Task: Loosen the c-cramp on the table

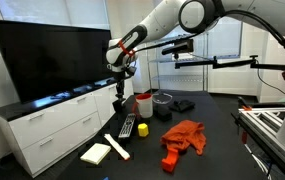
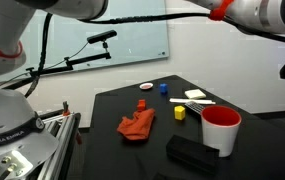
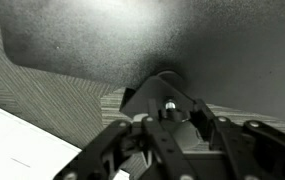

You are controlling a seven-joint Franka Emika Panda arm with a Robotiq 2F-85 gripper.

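Observation:
My gripper (image 1: 120, 92) hangs down from the arm at the far left corner of the black table (image 1: 222, 140). It holds the small dark c-cramp (image 1: 119, 103) at the table's edge. In the wrist view the gripper (image 3: 170, 112) is shut around the c-cramp (image 3: 144, 97), whose shiny screw tip shows between the fingers. The corner of the table (image 3: 132, 35) fills the top of that view. In an exterior view the table (image 2: 112, 105) shows, but the gripper and the c-cramp are out of frame.
A red cup (image 1: 142, 103), a dark block (image 1: 162, 105), a remote (image 1: 127, 126), an orange cloth (image 1: 185, 135), a red block (image 1: 169, 160) and a white block (image 1: 96, 153) lie on the table. A white cabinet (image 1: 52, 125) with a large screen (image 1: 47, 58) stands beside it.

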